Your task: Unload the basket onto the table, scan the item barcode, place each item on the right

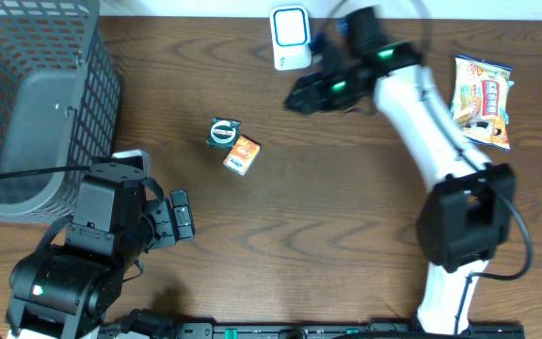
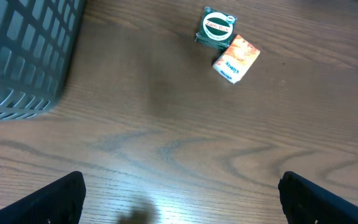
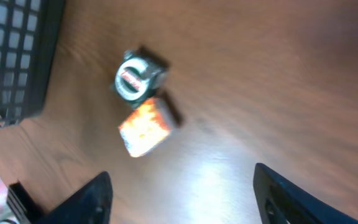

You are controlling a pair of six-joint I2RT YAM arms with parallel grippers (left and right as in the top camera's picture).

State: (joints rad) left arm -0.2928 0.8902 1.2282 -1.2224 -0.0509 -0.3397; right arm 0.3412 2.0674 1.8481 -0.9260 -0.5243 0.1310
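Two small items lie together mid-table: a green box with a round label [image 1: 223, 132] [image 2: 217, 27] [image 3: 135, 78] and an orange box [image 1: 243, 154] [image 2: 236, 58] [image 3: 146, 127] touching it. A white scanner [image 1: 291, 38] stands at the back edge. My right gripper [image 1: 299, 95] [image 3: 185, 199] hovers just in front of the scanner, right of the boxes, open with nothing between its fingers. At the front left, my left gripper [image 1: 183, 216] [image 2: 182, 205] is wide open and empty, well short of the boxes. No barcode is readable.
A grey mesh basket [image 1: 36, 94] [image 2: 17, 56] [image 3: 8, 56] fills the back left corner. A yellow snack bag [image 1: 484, 100] lies at the far right, beside the right arm.
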